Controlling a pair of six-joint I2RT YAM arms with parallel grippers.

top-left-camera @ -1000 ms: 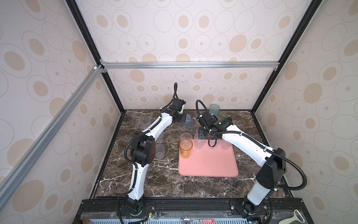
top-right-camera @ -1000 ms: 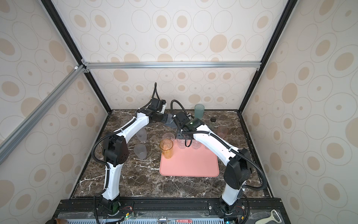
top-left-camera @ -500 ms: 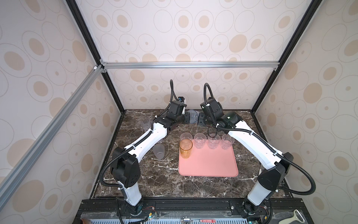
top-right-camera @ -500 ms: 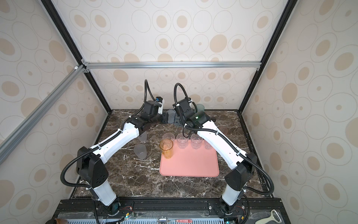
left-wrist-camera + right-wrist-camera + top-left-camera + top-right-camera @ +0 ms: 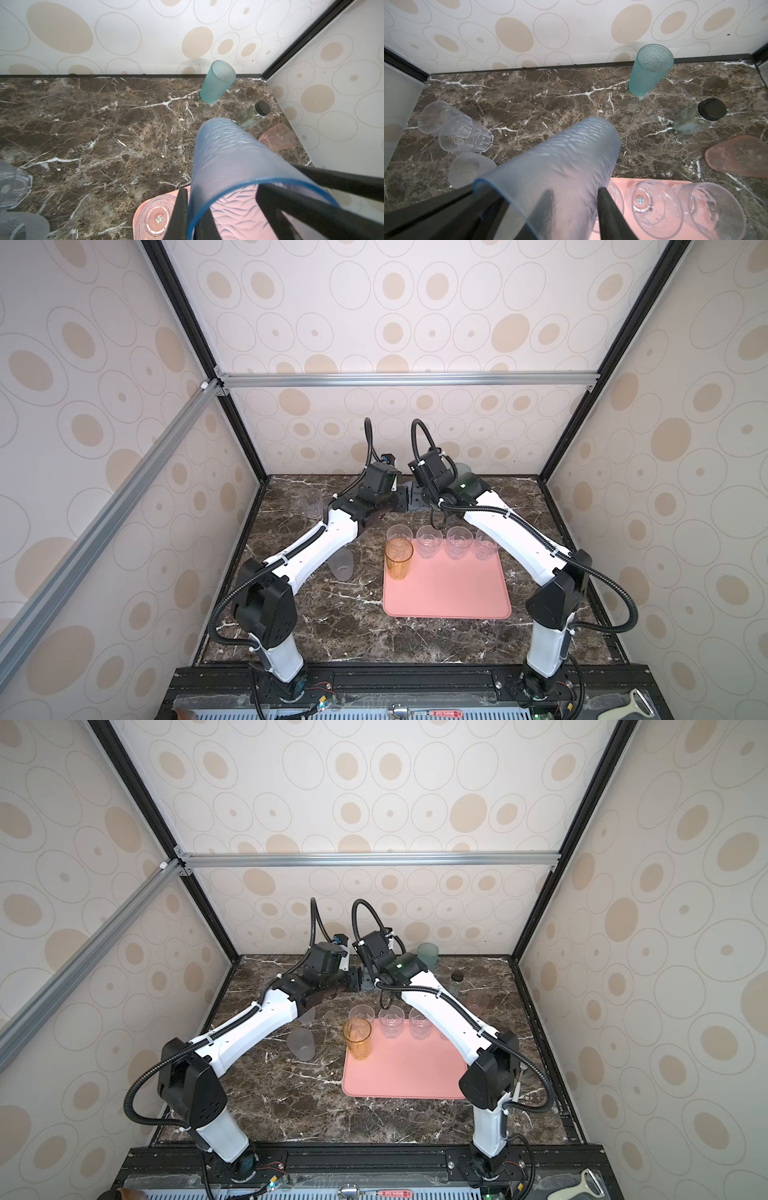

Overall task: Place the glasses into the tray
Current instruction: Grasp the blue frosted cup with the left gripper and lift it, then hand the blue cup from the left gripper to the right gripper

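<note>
High over the back middle of the table, both grippers meet at a blue-purple glass (image 5: 228, 153) (image 5: 560, 158). My left gripper (image 5: 192, 207) (image 5: 400, 499) is shut on its rim, one finger inside and one outside. My right gripper (image 5: 574, 193) (image 5: 368, 981) straddles the opposite wall, partly open. Its outer finger (image 5: 608, 207) touches the wall, and the inner one shows through it. The pink tray (image 5: 449, 593) (image 5: 407, 1073) holds an amber glass (image 5: 399, 558) and several clear ones (image 5: 459, 541) along its far edge.
Loose on the marble are a teal glass (image 5: 427, 955) (image 5: 650, 68), a small pink one (image 5: 478, 1002) (image 5: 737, 155), a frosted one (image 5: 343, 566) and clear ones (image 5: 454, 128) at back left. A black-lidded jar (image 5: 456, 982) (image 5: 699, 116) stands near the teal glass.
My right gripper left the row of clear glasses on the tray and swung to the back middle. My left gripper carried the blue-purple glass there to meet it. The right jaws widened, then narrowed.
</note>
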